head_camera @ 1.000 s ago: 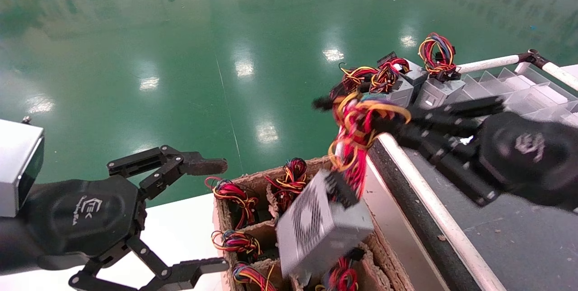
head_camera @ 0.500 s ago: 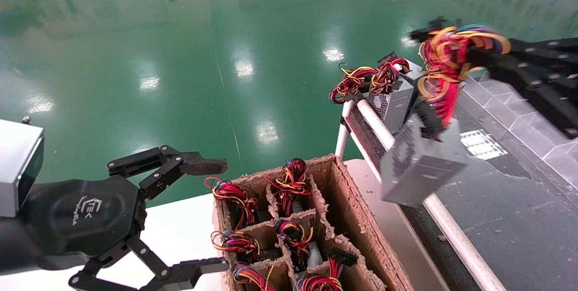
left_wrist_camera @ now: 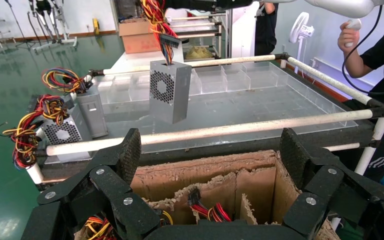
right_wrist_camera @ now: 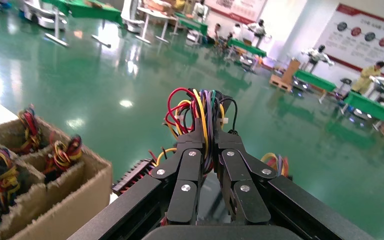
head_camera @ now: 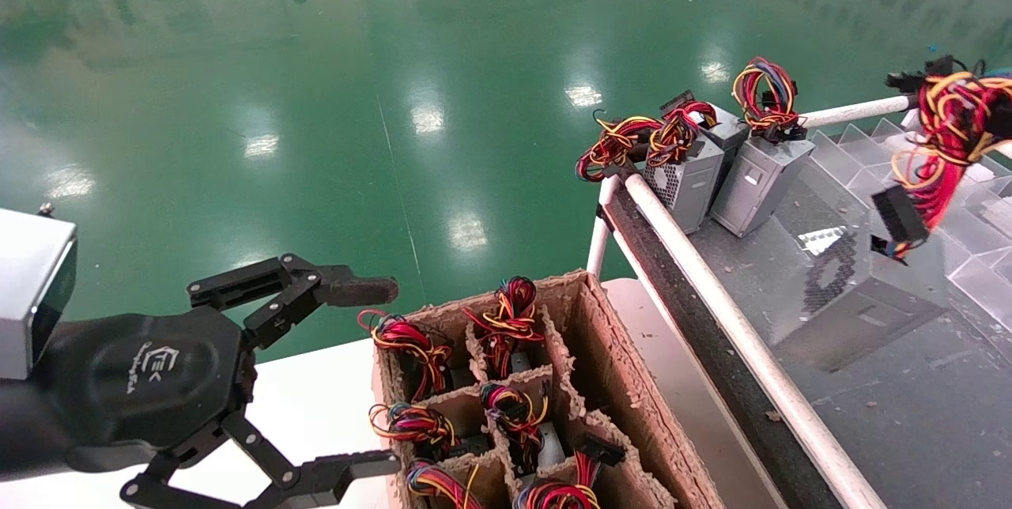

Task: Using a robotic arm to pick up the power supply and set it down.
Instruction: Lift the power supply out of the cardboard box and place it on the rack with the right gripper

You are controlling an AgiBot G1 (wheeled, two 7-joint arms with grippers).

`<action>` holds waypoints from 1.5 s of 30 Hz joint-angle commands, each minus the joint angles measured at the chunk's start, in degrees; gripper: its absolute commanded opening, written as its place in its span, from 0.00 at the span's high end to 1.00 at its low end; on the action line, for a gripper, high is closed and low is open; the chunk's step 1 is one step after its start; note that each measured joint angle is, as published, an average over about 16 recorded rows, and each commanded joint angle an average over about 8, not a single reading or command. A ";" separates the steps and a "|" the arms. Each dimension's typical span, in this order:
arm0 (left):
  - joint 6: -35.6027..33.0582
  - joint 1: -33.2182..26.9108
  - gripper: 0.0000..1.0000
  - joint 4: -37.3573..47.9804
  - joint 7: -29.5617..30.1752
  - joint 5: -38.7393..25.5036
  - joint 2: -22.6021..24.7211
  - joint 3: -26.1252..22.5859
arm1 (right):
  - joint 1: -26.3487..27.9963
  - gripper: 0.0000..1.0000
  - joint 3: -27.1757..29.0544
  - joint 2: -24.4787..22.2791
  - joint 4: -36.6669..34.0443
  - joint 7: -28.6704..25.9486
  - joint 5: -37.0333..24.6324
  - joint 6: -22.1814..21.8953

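Above the clear tray [left_wrist_camera: 260,95], right gripper [right_wrist_camera: 207,137] pinched on power supply [left_wrist_camera: 168,90] wire bundle, box dangling, left gripper [head_camera: 371,371] spread empty beside cardboard crate [head_camera: 601,351].

floor [head_camera: 316,58]: glossy green | ceiling-light glare | green tables [right_wrist_camera: 370,105] far off

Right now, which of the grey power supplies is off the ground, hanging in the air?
The power supply dangling by its wire bundle from the right pincer over the cart; the three others stand on the cart.
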State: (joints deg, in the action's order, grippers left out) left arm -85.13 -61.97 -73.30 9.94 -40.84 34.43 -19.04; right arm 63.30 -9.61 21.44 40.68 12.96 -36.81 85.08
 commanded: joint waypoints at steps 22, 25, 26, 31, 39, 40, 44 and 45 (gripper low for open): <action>0.02 -0.01 0.00 0.00 -0.03 0.04 -0.02 -0.06 | 13.18 1.00 -7.92 8.40 -10.88 2.51 -14.09 -2.02; 0.03 -0.02 0.00 0.00 -0.03 0.04 -0.03 -0.06 | 16.45 1.00 -9.14 10.49 -13.16 3.23 -16.30 -2.51; 0.03 -0.02 0.00 0.00 -0.03 0.04 -0.03 -0.07 | 17.49 1.00 -9.55 11.19 -13.95 3.48 -17.00 -2.62; 0.03 -0.02 0.00 0.00 -0.04 0.05 -0.03 -0.08 | 22.54 1.00 -11.66 14.94 -18.41 4.74 -20.48 -3.00; 0.04 -0.02 0.00 0.00 -0.05 0.07 -0.04 -0.10 | 29.07 1.00 -14.05 20.05 -25.92 7.63 -24.56 -4.81; 0.04 -0.02 0.00 0.00 -0.05 0.07 -0.04 -0.10 | 29.78 1.00 -14.26 20.61 -26.81 8.02 -24.95 -5.32; 0.05 -0.03 0.00 0.00 -0.05 0.07 -0.04 -0.11 | 32.29 1.00 -14.91 22.69 -30.03 9.49 -26.28 -8.32; 0.05 -0.03 0.00 0.00 -0.06 0.08 -0.04 -0.11 | 32.87 1.00 -15.03 23.23 -30.72 9.83 -26.56 -9.27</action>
State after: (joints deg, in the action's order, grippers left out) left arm -85.08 -61.99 -73.30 9.89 -40.76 34.38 -19.15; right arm 96.00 -24.57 44.76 10.40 22.61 -63.23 75.54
